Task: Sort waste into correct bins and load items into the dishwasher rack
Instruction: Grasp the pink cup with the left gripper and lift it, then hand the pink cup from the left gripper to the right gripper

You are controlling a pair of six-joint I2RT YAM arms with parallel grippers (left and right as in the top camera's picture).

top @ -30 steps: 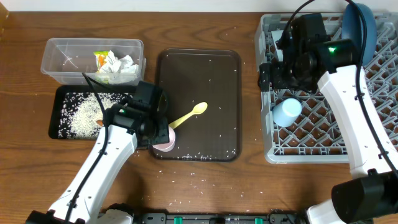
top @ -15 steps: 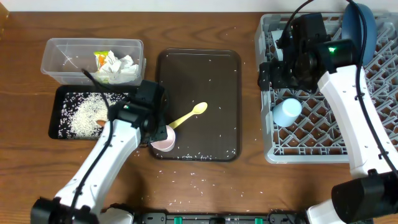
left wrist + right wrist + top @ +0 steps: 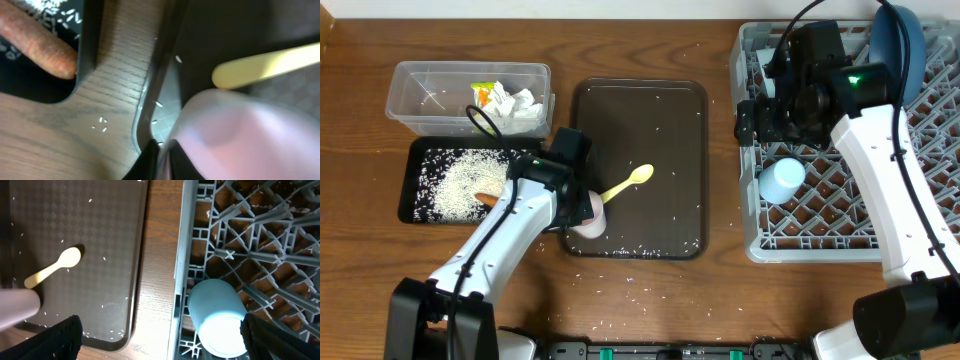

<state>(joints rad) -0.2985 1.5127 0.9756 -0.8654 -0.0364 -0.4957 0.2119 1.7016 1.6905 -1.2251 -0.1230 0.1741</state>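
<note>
We are on the pink cup (image 3: 240, 135), lower right in the left wrist view. We cannot tell whether the left gripper (image 3: 161, 159) grips it; the right gripper (image 3: 172, 340) gapes empty. Next: carry it to the rack (image 3: 840, 215).

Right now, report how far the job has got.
Done: tissues and wrapper in the clear tub, rice and sausage in the black tray, light blue cup and dark blue bowl-plate in the rack. In hand: left pincer at the pink cup. Left: yellow spoon and scattered rice on the brown tray.

L arm (image 3: 490, 250) stretched fwd, L hand (image 3: 578, 200) low, fingers' gap unclear. R arm (image 3: 890, 180) bent, R hand (image 3: 160, 345) pointing down, fingers spread wide.
</note>
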